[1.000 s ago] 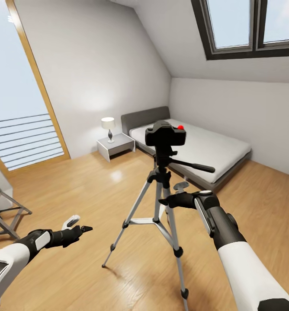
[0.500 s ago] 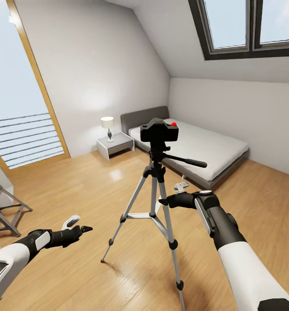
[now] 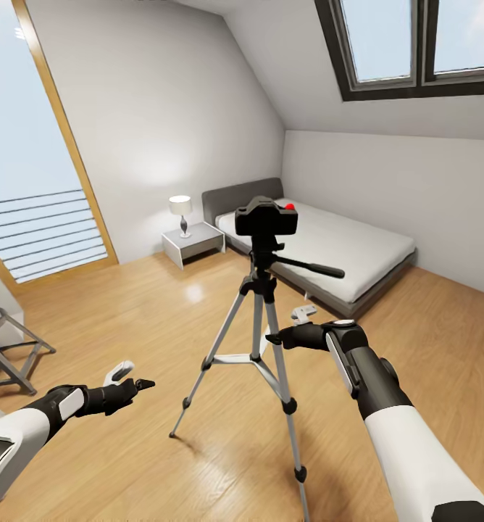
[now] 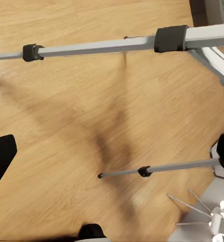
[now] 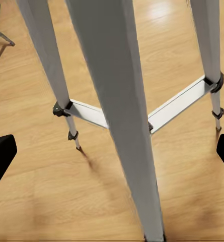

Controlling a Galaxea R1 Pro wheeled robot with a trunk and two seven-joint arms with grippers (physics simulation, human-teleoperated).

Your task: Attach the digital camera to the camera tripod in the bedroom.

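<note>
Camera (image 3: 266,217) mounted atop tripod (image 3: 260,341); left gripper (image 3: 130,377) wide, empty; right gripper (image 3: 289,326) wide, beside tripod.

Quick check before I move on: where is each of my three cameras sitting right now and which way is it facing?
Head view: high on the robot, facing the bed, digital camera atop the camera tripod; left gripper, right gripper and both forearms show.
Left wrist view: looks down at floor and tripod legs; dark fingertips at the edge.
Right wrist view: close behind the legs; fingertips at the edges.
Shared: the tripod.
</note>
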